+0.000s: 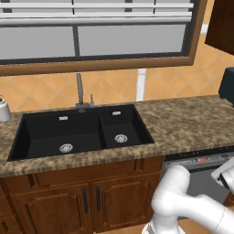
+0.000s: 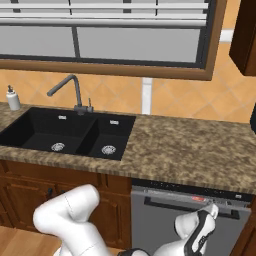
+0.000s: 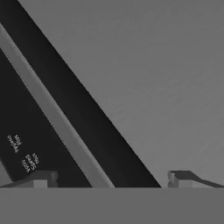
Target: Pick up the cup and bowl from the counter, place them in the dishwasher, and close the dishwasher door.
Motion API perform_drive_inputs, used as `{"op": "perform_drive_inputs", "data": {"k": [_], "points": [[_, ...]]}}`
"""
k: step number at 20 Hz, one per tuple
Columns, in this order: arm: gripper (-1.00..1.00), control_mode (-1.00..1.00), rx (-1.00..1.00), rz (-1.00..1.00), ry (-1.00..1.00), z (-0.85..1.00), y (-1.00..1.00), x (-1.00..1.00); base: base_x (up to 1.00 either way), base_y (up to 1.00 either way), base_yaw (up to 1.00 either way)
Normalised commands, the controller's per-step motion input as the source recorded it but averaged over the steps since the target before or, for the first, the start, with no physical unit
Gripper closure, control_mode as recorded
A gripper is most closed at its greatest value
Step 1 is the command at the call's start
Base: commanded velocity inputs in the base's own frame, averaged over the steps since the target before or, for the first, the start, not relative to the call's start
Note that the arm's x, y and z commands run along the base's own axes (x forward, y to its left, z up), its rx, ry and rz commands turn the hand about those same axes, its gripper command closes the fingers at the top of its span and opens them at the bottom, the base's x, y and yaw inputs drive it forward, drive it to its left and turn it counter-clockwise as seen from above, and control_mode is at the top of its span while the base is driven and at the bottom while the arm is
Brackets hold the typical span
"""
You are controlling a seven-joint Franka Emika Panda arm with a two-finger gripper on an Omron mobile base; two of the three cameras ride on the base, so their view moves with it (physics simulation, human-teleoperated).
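Kitchen wall under a window, granite counter (image 2: 190,150) with black sink (image 1: 82,130) — no cup or bowl seen on it. Dishwasher (image 2: 187,220) sits right of the sink; its grey door (image 3: 166,78) looks nearly upright but still slightly ajar, long axis running along the cabinet front. Probably at the closing end. Gripper (image 3: 111,179) at the panel, jaws spread wide, holding nothing.
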Motion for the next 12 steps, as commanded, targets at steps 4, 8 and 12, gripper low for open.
{"op": "perform_drive_inputs", "data": {"k": [4, 8, 12], "points": [[-1.0, -1.0, 0.12, 0.0, -0.15, -0.04, 0.33, 1.0, 0.0, 0.0, 0.0], [-1.0, -1.0, 0.12, 0.0, -0.14, -0.07, 0.34, 1.0, 0.0, 0.0, 0.0], [-1.0, -1.0, 0.12, 0.0, -0.11, -0.15, 0.38, 1.0, 0.0, 0.0, 0.0]]}}
